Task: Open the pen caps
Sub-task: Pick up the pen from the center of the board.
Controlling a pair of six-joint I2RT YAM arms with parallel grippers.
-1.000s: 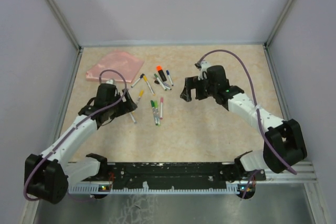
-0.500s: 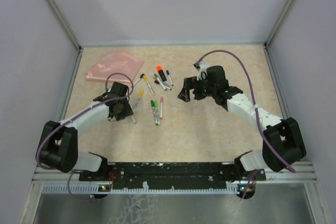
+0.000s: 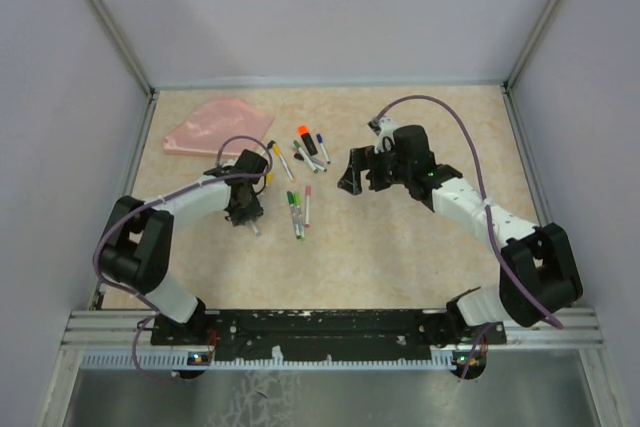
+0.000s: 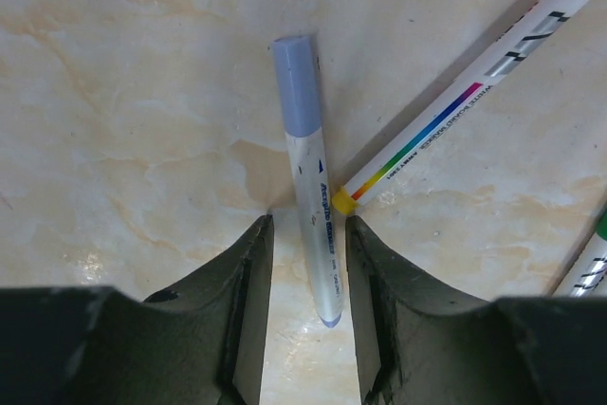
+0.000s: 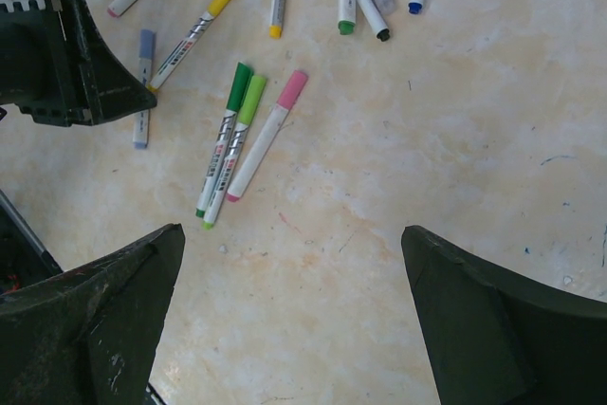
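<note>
The left claw [image 4: 308, 225] stands half-closed astride the barrel of a pen [image 4: 313, 177]; whether it pinches yet I cannot tell. The pale blue cap [image 4: 296, 82] lies just ahead, still on. The next move likely needs a firm hold, then the right claw [image 3: 358, 172], spread wide nearby, to pull the cap. Other capped pens [image 5: 237, 139] lie on the marbled beige bench [image 3: 400, 247], between grey walls [image 3: 330, 7].

a flat pink pouch [image 3: 218, 125] is being borne at the far left of a beige marbled table [image 3: 400, 257], near thin white pen barrels [image 5: 258, 154] being spread over its middle, while the table is being enclosed by pale walls [image 3: 330, 7] and edged in front by a metal rail [image 3: 580, 332].
</note>
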